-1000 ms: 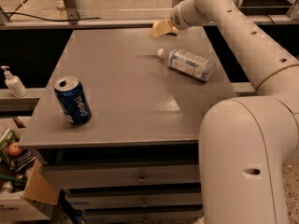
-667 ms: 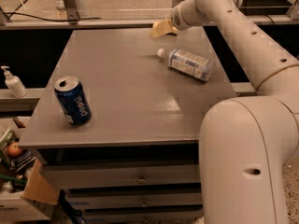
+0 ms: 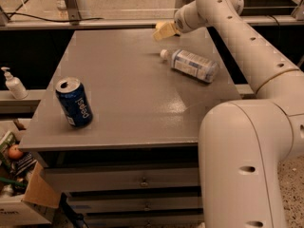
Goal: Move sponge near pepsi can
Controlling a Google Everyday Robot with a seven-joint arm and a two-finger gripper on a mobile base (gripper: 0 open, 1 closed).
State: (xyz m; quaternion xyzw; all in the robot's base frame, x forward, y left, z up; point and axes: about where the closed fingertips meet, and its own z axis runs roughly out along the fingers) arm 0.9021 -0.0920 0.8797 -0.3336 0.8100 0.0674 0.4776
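- One arm (image 3: 247,46) reaches across the right side of the tabletop (image 3: 128,94), and its gripper (image 3: 164,31) sits at about 1 o'clock, over the far edge.
- A pale yellow form shows at the gripper's tip. I cannot tell if this is the sponge or part of the gripper, but the gripper is wide open and holds nothing.
- No other pale yellow pad shows on the tabletop, so that far-edge spot is the only likely place for the sponge.
- The can (image 3: 74,102) stands upright at about 8 o'clock, near the left front corner and well apart from the gripper. It is dark blue with white lettering running up its side and a silver top.
- A clear bottle (image 3: 192,64) lies on its side at about 2 o'clock, near the gripper, its white cap pointing toward 10 o'clock.
- A pump bottle (image 3: 13,83) stands off the tabletop on a ledge at 9 o'clock.
- Drawers (image 3: 128,180) sit below the front edge, and an open cardboard box (image 3: 38,196) shows at 7 o'clock.
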